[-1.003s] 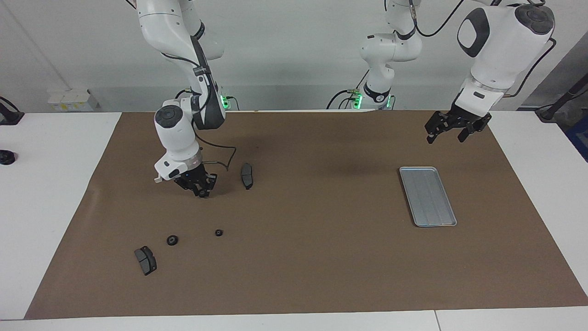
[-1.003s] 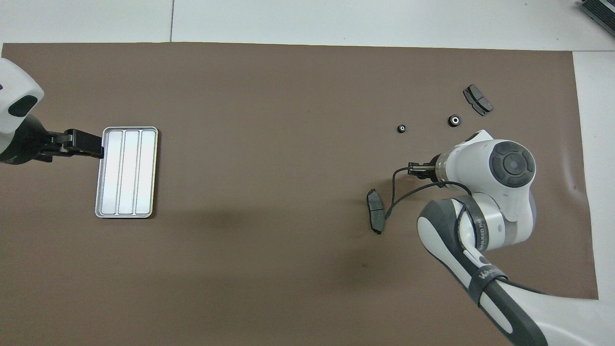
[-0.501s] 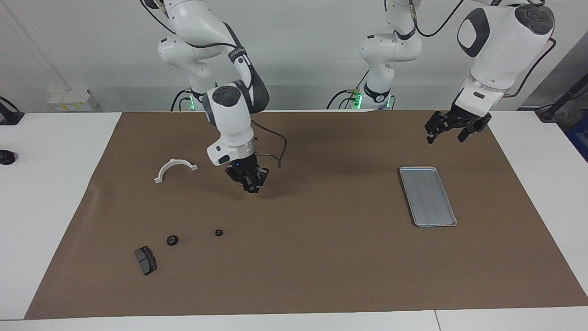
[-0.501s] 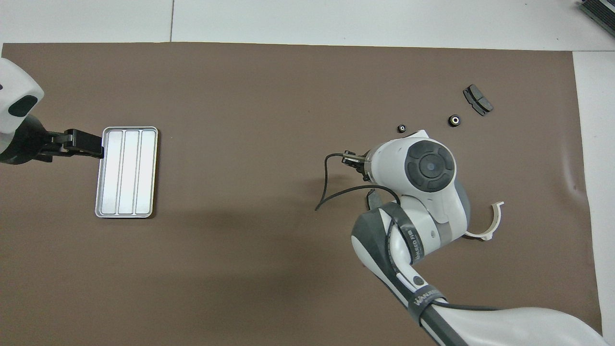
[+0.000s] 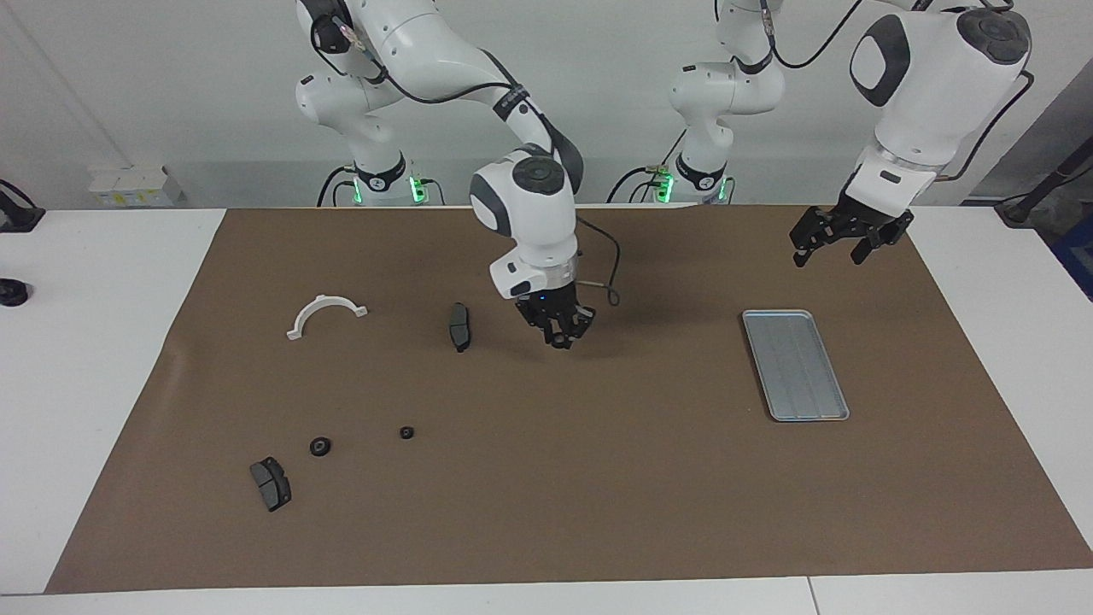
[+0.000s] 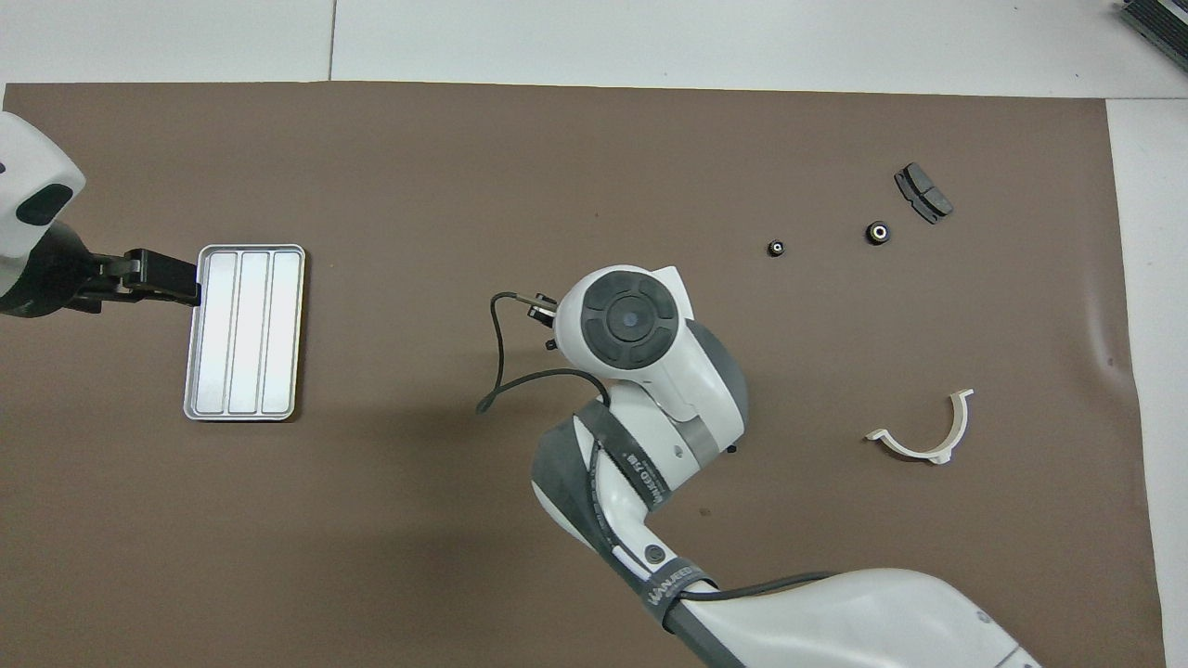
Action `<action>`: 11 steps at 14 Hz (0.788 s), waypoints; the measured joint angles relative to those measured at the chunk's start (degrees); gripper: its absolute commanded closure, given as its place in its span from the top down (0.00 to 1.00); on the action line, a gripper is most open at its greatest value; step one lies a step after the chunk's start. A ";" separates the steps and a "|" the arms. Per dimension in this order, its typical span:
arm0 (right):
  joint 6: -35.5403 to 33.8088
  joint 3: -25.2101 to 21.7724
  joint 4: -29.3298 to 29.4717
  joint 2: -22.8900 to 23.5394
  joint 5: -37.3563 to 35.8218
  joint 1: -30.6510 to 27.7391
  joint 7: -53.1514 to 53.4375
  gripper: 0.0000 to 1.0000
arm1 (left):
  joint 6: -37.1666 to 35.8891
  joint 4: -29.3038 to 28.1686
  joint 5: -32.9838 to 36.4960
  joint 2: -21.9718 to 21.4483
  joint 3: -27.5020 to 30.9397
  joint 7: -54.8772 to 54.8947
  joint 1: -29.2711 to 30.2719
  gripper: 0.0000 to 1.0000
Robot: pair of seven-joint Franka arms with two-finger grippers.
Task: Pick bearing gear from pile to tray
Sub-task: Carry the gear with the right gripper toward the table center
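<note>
Nearest the robots, the left gripper point(image 5: 841, 243) waits with fingers apart over the brown mat point(image 5: 598, 512), just by the robot-side end of the tray point(image 5: 794, 363). Next lie the white half-ring point(image 5: 324, 312) and a brake pad point(image 5: 459, 326), toward the right arm's end of the tabletop point(image 5: 102, 342). The right gripper point(image 5: 559, 329) hangs over mid-mat, between that pad and the tray. Its fingers are clamped on something, but whether it is a gear cannot be told. Farther out, two black gears point(image 5: 320, 446) point(image 5: 407, 432) rest apart on the mat, with a second brake pad point(image 5: 271, 483) farthest. The tray appears empty. Judgement: any gear carried should cross level, descend inside the tray's rim and be released low. That guards against it rolling along the ribs. The approach should also keep clear of the left gripper.
</note>
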 measured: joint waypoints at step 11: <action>-2.64 -0.08 14.14 12.52 -2.28 7.71 6.50 0.19 | 0.00 0.00 0.00 0.00 0.00 0.00 0.00 1.00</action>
